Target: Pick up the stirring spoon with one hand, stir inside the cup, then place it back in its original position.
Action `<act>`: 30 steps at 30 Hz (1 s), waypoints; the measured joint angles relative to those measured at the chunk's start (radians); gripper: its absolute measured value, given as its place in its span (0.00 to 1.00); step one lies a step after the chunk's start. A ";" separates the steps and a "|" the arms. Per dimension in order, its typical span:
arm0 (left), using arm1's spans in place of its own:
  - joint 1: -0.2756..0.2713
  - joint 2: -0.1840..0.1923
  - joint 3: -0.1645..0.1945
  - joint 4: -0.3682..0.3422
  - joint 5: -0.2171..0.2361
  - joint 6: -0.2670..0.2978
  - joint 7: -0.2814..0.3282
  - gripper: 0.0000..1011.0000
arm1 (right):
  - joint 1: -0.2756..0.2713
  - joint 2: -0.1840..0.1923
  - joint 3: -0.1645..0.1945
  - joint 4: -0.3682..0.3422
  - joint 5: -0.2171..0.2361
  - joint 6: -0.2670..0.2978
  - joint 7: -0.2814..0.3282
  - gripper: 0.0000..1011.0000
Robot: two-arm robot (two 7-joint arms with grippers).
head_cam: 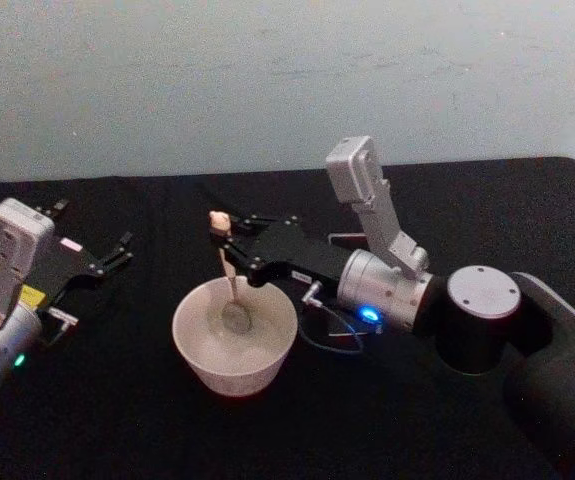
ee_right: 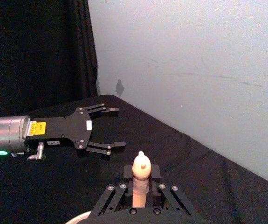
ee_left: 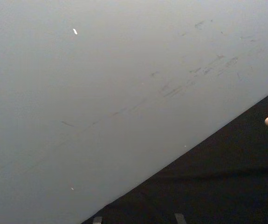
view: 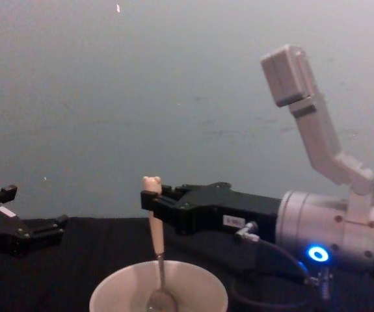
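Your right gripper (head_cam: 229, 240) hung over the cup (head_cam: 232, 375), its jaws clamped on the pale handle of the stirring spoon (head_cam: 229, 280) just under the bear head, with the metal bowl down inside the cup near its middle. To stir well, you needed small, slow circles that held the spoon upright and off the cup's wall, so the cup did not slide on the tabletop (head_cam: 367, 430). The head view showed you the bowl inside the cup, which the right wrist view hid behind the jaws, while that view showed the left gripper (ee_right: 117, 128) parked well left of the cup, jaws spread wide and empty.
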State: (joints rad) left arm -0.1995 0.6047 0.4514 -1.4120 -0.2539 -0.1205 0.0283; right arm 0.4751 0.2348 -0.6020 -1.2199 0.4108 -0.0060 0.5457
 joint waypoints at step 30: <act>0.000 0.000 0.000 0.000 0.000 0.000 0.000 0.99 | -0.123 0.156 -0.005 -0.261 0.114 0.083 0.083 0.21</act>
State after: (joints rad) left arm -0.1995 0.6047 0.4513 -1.4120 -0.2539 -0.1206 0.0283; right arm 0.3525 0.3912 -0.6073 -1.4807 0.5245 0.0770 0.6283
